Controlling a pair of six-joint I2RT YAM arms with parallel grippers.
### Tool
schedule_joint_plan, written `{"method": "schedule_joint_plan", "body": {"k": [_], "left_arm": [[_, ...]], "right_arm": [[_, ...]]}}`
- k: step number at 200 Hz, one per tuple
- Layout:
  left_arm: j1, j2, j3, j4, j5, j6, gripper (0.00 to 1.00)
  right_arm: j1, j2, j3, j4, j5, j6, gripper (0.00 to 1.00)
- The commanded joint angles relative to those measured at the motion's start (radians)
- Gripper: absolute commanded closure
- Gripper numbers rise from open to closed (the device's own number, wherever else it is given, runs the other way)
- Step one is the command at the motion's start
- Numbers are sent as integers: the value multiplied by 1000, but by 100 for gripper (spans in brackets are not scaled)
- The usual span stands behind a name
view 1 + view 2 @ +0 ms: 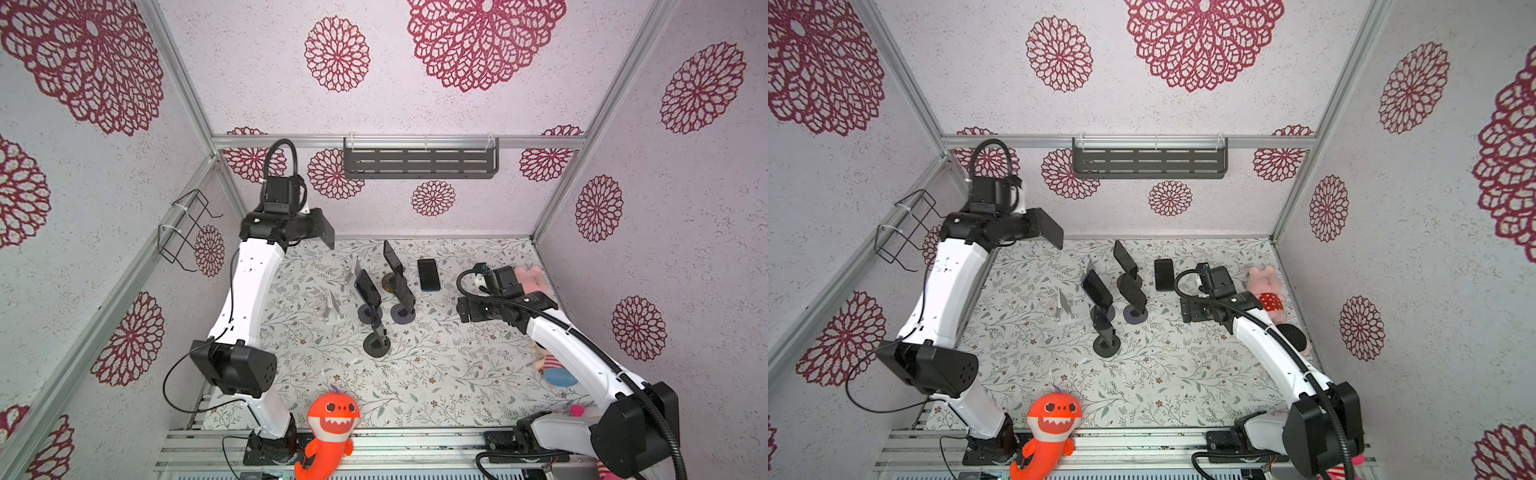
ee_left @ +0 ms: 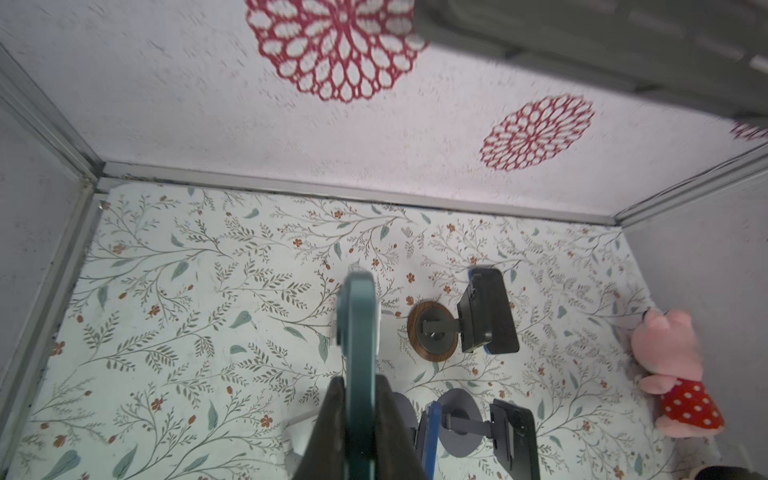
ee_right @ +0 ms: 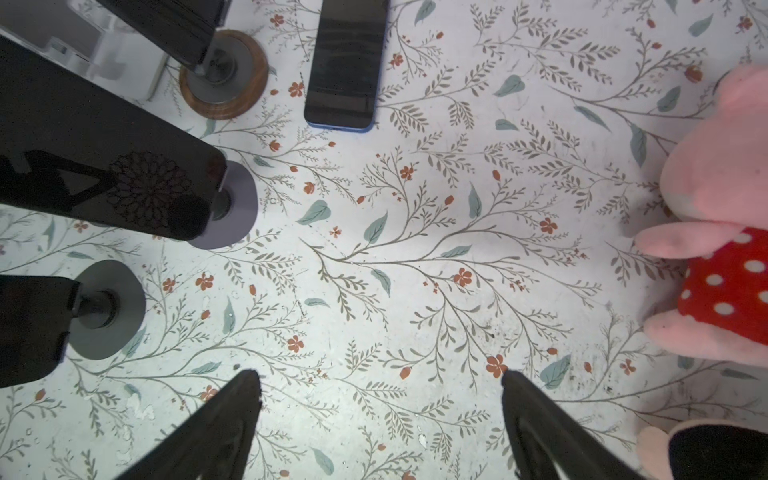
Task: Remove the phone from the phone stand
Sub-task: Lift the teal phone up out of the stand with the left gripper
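My left gripper (image 2: 359, 386) is shut on a teal-edged phone (image 2: 357, 328), held edge-on between the fingers (image 2: 330, 415). In both top views that phone (image 1: 326, 232) (image 1: 1050, 232) hangs high over the back left of the table, clear of every stand. A white phone stand (image 1: 334, 309) stands empty below. Three more dark phones (image 1: 392, 257) (image 1: 367, 286) (image 1: 404, 293) sit on round-based stands at mid-table. Another phone (image 1: 429, 274) (image 3: 345, 62) lies flat on the table. My right gripper (image 3: 380, 378) (image 1: 465, 311) hovers open to the right of the stands, with nothing between its fingers (image 3: 232, 411).
A black stand (image 1: 377, 343) stands nearer the front. A pink pig plush (image 1: 530, 276) (image 3: 715, 208) leans at the right wall, with a doll (image 1: 555, 370) beneath my right arm. An orange shark plush (image 1: 332, 419) is at the front edge. A shelf (image 1: 419, 160) and wire basket (image 1: 183, 232) hang on the walls.
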Motion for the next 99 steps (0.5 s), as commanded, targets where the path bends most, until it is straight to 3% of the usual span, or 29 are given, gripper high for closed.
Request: {"method": "schedule_joint_plan", "body": {"k": [1, 59, 99], "left_arm": [[44, -46, -51, 18, 149, -31, 100], [192, -157, -237, 114, 563, -143, 100], [211, -174, -323, 168, 765, -179, 100]], "right_arm": [[39, -13, 75, -30, -32, -54, 7], [124, 27, 229, -112, -37, -209, 12], [156, 59, 286, -152, -57, -299, 12]]}}
